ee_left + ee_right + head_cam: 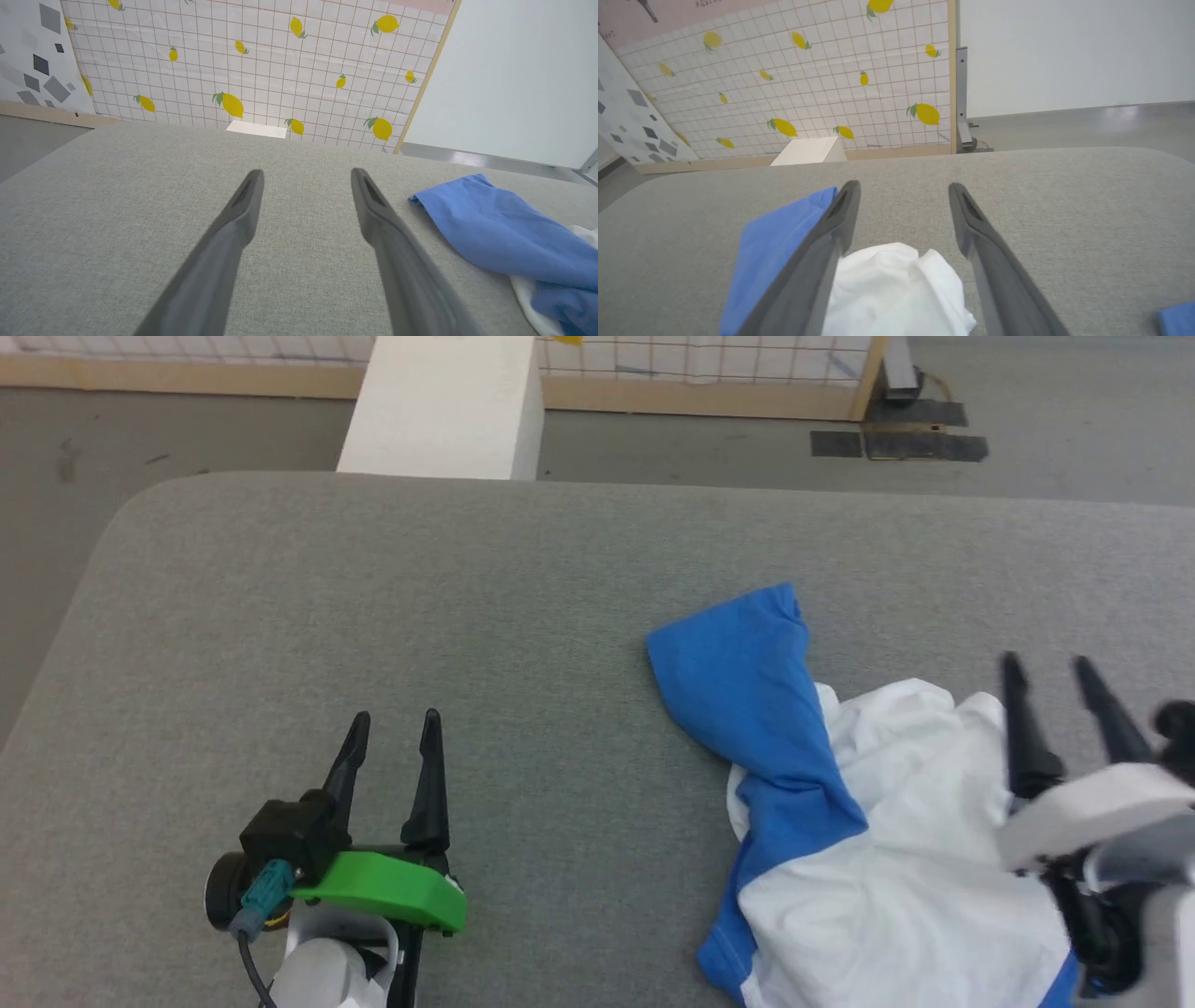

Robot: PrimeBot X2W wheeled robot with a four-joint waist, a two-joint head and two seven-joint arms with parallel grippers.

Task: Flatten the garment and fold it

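Garment (pixel 868 859) crumpled on table (pixel 467 616); L pincer (pixel 397 716) spread, R pincer (pixel 1047 661) spread over it.

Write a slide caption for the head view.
Crumpled garment on the grey table, left gripper open beside it, right gripper open over it.

You have a table (pixel 467 616) faced in grey woven cloth, matt and finely grained. On the table, the garment (pixel 868 859) is soft, matt knit, creased. Over the table, the left gripper (pixel 396 719) and right gripper (pixel 1046 663) have dark matt plastic fingers. The left carries a smooth green plastic bracket (pixel 383 891).
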